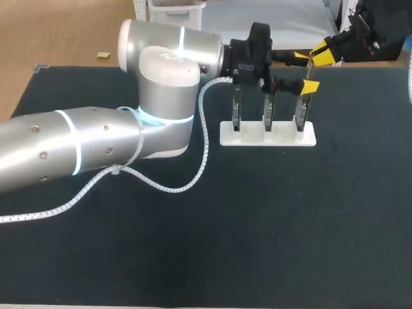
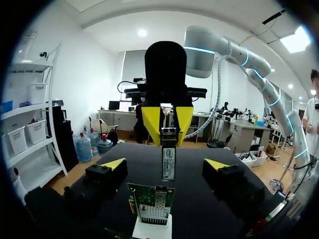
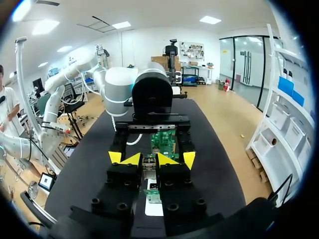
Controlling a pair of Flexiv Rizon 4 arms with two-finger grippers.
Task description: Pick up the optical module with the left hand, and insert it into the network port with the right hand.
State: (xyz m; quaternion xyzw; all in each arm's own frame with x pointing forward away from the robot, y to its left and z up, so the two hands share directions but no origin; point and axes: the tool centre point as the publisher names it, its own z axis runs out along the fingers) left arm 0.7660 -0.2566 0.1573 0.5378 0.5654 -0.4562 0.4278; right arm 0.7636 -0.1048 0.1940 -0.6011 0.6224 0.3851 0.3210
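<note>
The module (image 2: pixel 169 162) hung upright, long axis vertical, straight above the port (image 2: pixel 160 191) and just clear of it. That port sat on the card at the stand's (image 2: pixel 152 230) right end, near the counter's (image 1: pixel 257 225) far edge. The right gripper (image 3: pixel 148 159) was clenched on the module's upper end. The left gripper (image 2: pixel 164 165) stood released, its fingers flanking the module and touching nothing. To my eye, insertion needed only a straight drop.

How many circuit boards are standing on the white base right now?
3, upright in a row on the white base: left board, middle board, right board. None looks hidden, though the arm overhangs their tops.
</note>
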